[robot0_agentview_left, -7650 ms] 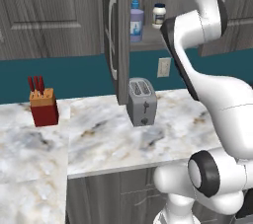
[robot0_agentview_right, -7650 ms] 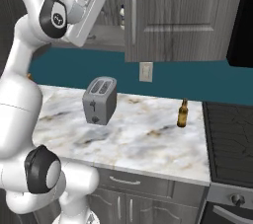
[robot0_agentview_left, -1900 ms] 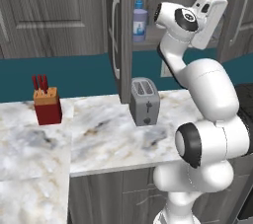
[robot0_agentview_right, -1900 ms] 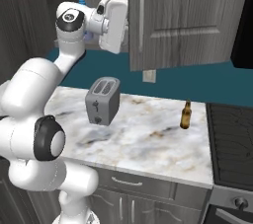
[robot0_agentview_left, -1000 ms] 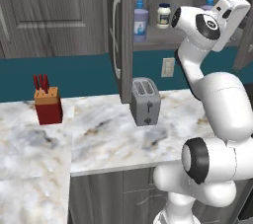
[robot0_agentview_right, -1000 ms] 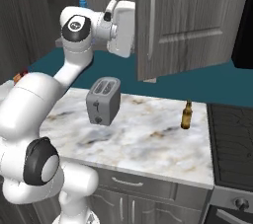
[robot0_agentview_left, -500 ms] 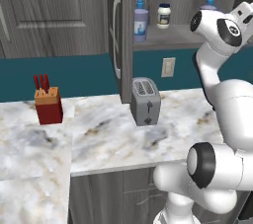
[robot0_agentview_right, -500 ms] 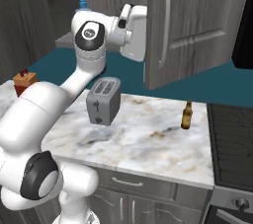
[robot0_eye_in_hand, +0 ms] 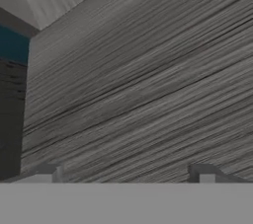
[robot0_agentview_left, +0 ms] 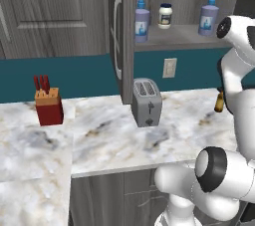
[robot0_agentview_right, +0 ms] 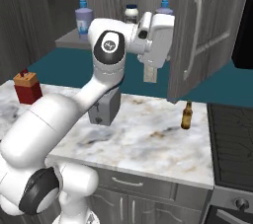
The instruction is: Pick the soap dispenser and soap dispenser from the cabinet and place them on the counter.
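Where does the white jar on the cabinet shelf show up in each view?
Left base view: white jar at upper centre, on the shelf between the two soap dispensers.
Right base view: white jar at top centre, its lower part behind the arm.
Hand view: grey wood-grain panel close up; no jar.
Shared landmark: toaster on the counter.

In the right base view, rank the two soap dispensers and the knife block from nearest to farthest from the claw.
The open claw faces the cabinet door.
1. Right soap dispenser, on the shelf's right end, just behind the hand.
2. Left soap dispenser, at the shelf's left end.
3. Knife block, down on the counter, far left.
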